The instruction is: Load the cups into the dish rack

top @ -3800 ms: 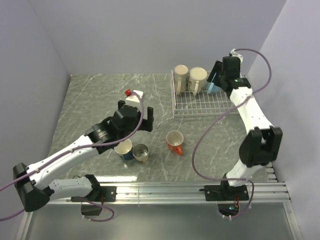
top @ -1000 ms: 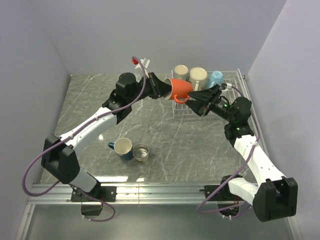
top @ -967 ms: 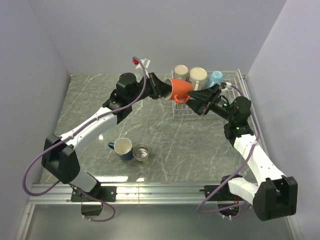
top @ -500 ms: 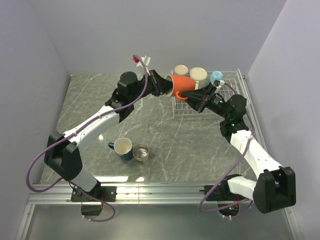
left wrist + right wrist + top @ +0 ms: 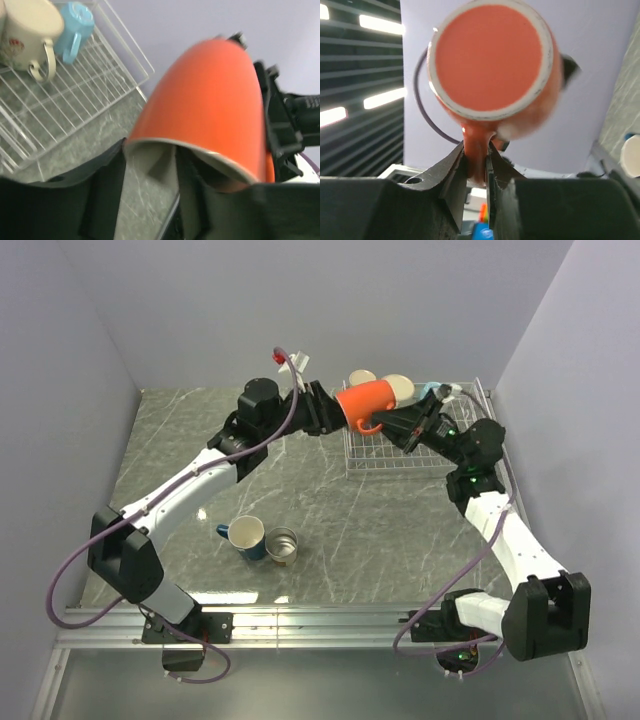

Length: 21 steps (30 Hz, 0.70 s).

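Both of your arms meet high over the left side of the rack (image 5: 410, 452), with the orange mug (image 5: 365, 402) in the air between them.

Your left arm (image 5: 190, 485) is folded at the elbow close to its base. From there it stretches in a long diagonal to the far middle of the table (image 5: 160, 430), with the wrist turned to the right. Your right arm (image 5: 510, 540) rises from its own elbow at the near right and leans to the far left, with the wrist pointing to the left.

The orange mug lies on its side, with the mouth to the left and the handle down. The right gripper (image 5: 476, 152) pinches the handle between its two fingers. The left gripper (image 5: 150, 170) stands spread at the mouth, wider than the wall, with one finger inside and one outside.

In the rack you have the cream mug (image 5: 362, 377), the white mug (image 5: 400, 386) and the light blue mug (image 5: 432, 390) along the far side. The dark blue mug (image 5: 244, 536) and the grey mug (image 5: 282, 545) stand upright, just beside each other, on the near table.
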Each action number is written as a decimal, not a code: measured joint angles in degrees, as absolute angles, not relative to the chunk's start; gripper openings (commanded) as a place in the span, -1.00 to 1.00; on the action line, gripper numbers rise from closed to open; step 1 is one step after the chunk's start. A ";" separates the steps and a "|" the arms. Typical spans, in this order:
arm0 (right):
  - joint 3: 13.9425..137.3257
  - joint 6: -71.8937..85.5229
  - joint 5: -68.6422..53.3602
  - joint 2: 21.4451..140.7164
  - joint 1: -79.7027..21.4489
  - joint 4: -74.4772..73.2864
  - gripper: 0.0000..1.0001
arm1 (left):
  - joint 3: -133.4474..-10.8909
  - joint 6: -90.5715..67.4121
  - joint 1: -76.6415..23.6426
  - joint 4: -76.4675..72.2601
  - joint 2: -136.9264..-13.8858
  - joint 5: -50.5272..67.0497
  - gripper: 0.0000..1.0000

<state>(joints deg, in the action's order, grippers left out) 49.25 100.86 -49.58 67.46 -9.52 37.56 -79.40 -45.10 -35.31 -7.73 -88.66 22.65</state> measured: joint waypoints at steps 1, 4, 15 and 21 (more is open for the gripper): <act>49.76 100.12 -49.82 67.29 -8.67 37.04 -1.00 | -79.15 -44.58 -35.55 -6.52 -88.18 22.57 0.17; 51.62 97.51 -49.80 66.41 -4.97 34.50 -1.00 | -76.79 -43.35 -35.83 -3.33 -85.36 21.91 0.40; 58.46 86.56 -50.83 66.48 1.30 18.70 -1.00 | -71.57 -40.53 -34.17 -0.27 -77.01 18.46 0.42; 70.17 73.30 -48.34 70.28 6.68 2.63 -1.00 | -69.34 -38.52 -33.78 2.59 -75.77 16.71 0.34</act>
